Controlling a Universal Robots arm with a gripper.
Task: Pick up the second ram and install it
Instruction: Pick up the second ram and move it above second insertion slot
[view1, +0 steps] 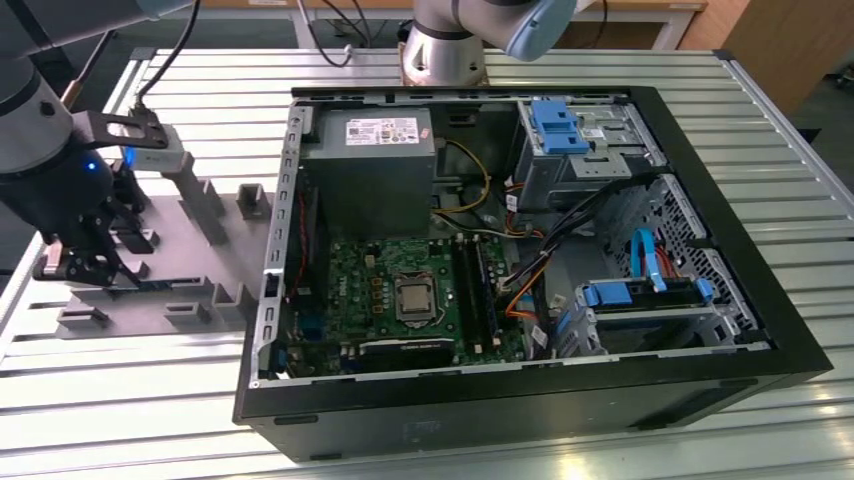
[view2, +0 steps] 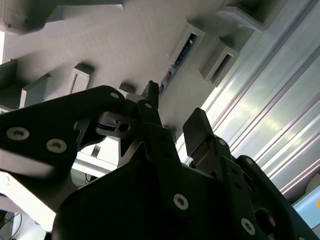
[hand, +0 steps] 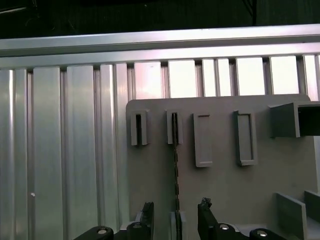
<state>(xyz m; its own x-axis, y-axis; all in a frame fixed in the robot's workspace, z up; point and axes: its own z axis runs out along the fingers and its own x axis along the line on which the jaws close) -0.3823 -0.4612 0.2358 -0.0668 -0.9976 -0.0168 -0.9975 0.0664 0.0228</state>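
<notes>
Upright on its long edge in the grey fixture (hand: 225, 200): the second ram (hand: 175, 165), thin and edge-on in the first wrist view, one end seated in a slotted post (hand: 174, 128) close to a corner of the fixture, second post in from that corner. Blue-green along the rim in the second wrist view, with the far end in that same slot. Straddling the stick near its other end, the gripper (hand: 176, 205): pincer wide, one dark finger (hand: 147, 214) on each side, a clear gap between each finger and the board, no contact to be seen. Beside the occupied post, an empty slotted post (hand: 138, 128) nearer the fixture's edge, and two rectangular posts (hand: 202, 140) further in along the same edge. Under the fixture, a table (hand: 75, 150) of pale metal slats. In the exterior view, fixture flat on the table by its edge at the exterior view's left, arm (view1: 34, 130) bent down over it, gripper low over the part of the fixture nearest that edge. Just beside the fixture, toward the table's middle, an open black computer case (view1: 534, 410) lying on its side, green motherboard (view1: 360, 290) and long black slot rails (view1: 475, 290) showing inside.
</notes>
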